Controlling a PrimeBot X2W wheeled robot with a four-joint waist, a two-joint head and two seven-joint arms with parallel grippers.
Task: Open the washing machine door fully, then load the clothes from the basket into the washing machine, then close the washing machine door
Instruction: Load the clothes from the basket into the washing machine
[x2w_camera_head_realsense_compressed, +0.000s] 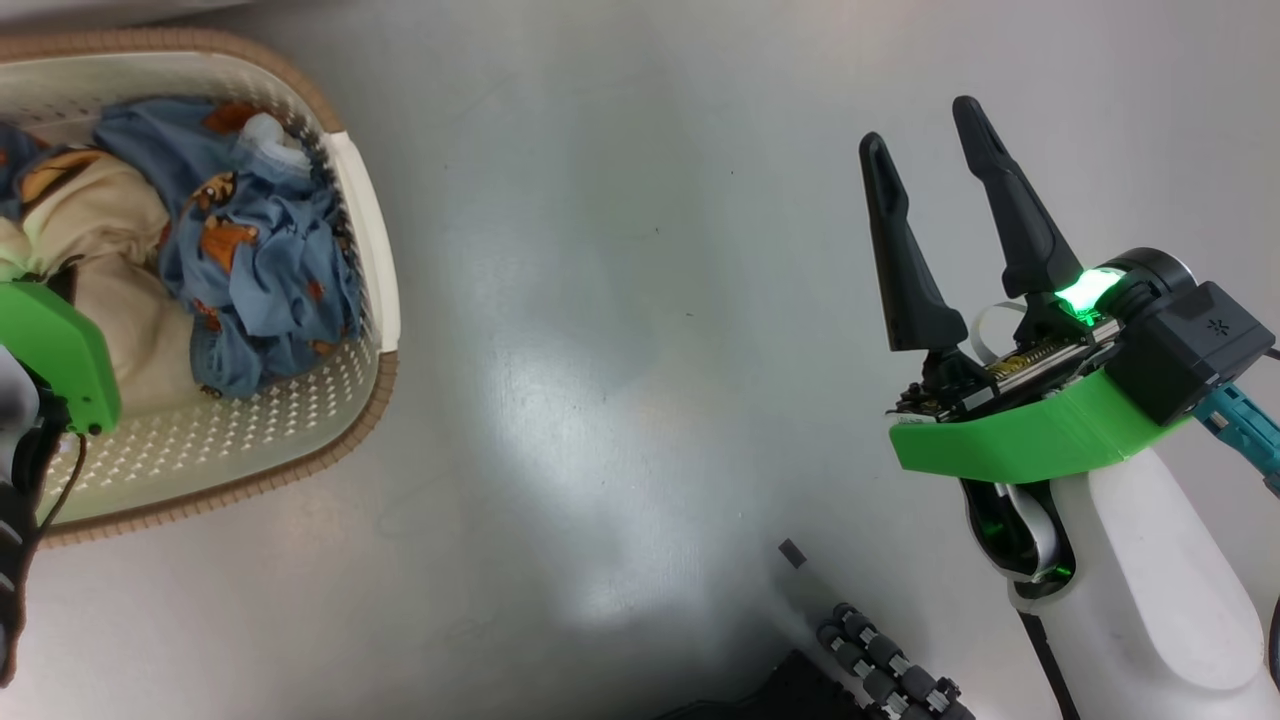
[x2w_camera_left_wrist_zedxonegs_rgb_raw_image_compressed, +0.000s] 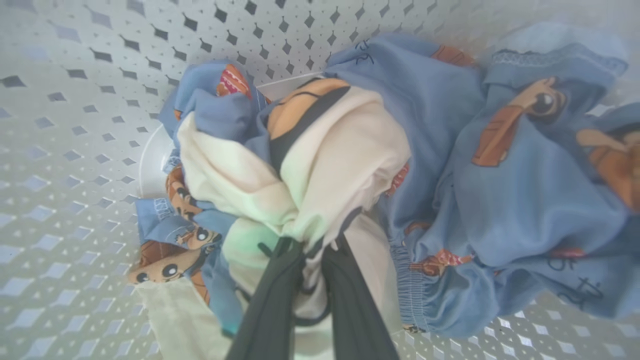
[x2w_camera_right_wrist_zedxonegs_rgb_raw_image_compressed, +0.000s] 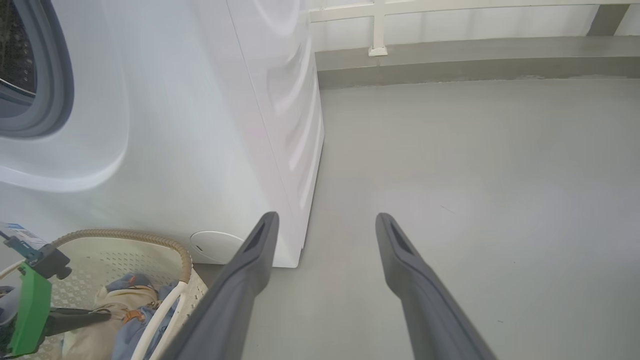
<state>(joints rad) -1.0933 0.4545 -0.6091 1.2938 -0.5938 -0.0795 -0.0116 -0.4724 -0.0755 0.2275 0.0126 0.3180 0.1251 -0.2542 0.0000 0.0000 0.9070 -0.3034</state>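
The cream basket (x2w_camera_head_realsense_compressed: 375, 250) sits on the floor at the upper left, holding the clothes (x2w_camera_head_realsense_compressed: 260, 260), light-blue printed pieces around a cream one. In the left wrist view my left gripper (x2w_camera_left_wrist_zedxonegs_rgb_raw_image_compressed: 312, 245) is down inside the basket, shut on a bunched fold of the cream garment (x2w_camera_left_wrist_zedxonegs_rgb_raw_image_compressed: 340, 150); blue garments (x2w_camera_left_wrist_zedxonegs_rgb_raw_image_compressed: 525, 200) lie beside it. My right gripper (x2w_camera_head_realsense_compressed: 925, 125) hangs open over bare floor, holding nothing. The right wrist view has the white washing machine (x2w_camera_right_wrist_zedxonegs_rgb_raw_image_compressed: 175, 125) with its grey ring and drum opening (x2w_camera_right_wrist_zedxonegs_rgb_raw_image_compressed: 55, 75) uncovered, and the basket (x2w_camera_right_wrist_zedxonegs_rgb_raw_image_compressed: 125, 235) at its foot. The washing machine door is out of view.
Grey floor (x2w_camera_head_realsense_compressed: 620, 350) stretches between the basket and my right arm. My dark base with its rollers (x2w_camera_head_realsense_compressed: 880, 660) is at the bottom edge. Beyond the machine's side there is open floor up to a low ledge and wall (x2w_camera_right_wrist_zedxonegs_rgb_raw_image_compressed: 450, 55).
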